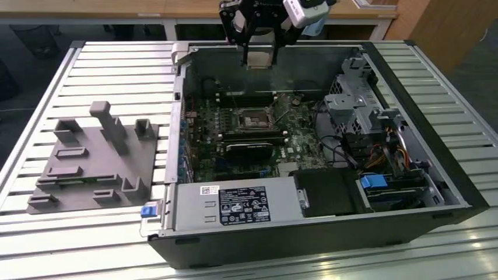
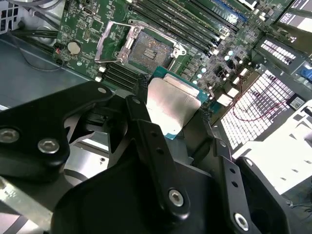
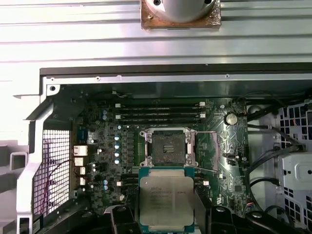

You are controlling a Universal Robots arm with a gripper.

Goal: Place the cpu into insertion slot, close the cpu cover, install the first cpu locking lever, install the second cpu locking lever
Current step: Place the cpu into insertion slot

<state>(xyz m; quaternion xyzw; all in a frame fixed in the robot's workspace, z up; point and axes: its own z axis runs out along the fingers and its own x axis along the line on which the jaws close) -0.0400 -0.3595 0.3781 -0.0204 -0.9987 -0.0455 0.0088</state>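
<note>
Fingers hide two edges of the cpu.

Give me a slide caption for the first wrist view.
The pincer holds the cpu above the motherboard, whose insertion slot lies open and empty.

The computer case is seen from above in the exterior view; its motherboard is shared, nearer, in both wrist views.

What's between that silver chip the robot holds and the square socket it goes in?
Nothing visible. The gripper holds the cpu in open air above the case, and the insertion slot lies with its dark centre uncovered on the motherboard.
</note>
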